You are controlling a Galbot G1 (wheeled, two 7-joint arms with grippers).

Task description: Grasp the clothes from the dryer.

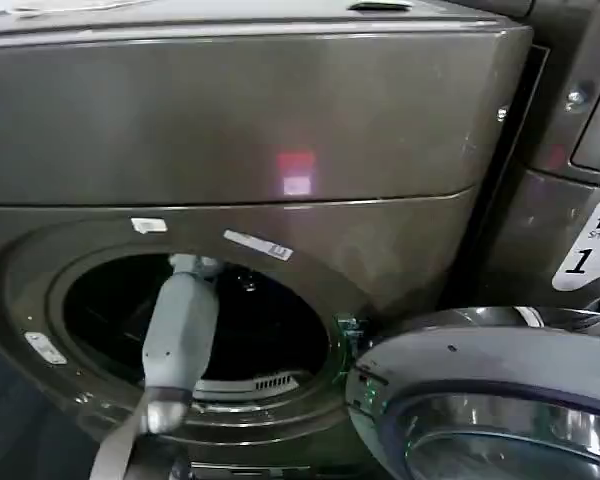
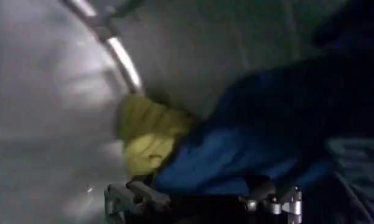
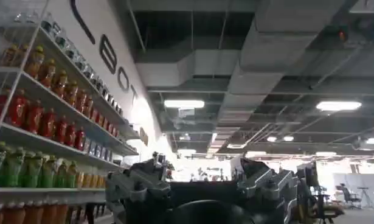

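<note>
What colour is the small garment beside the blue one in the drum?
Yellow-green; the small garment shows best in the left wrist view, against the blue fabric.

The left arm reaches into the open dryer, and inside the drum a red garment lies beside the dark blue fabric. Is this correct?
Not quite. The garment beside the dark blue fabric is yellow-green, not red, as the left wrist view shows. The rest holds: in the head view the left arm reaches into the open dryer.
</note>
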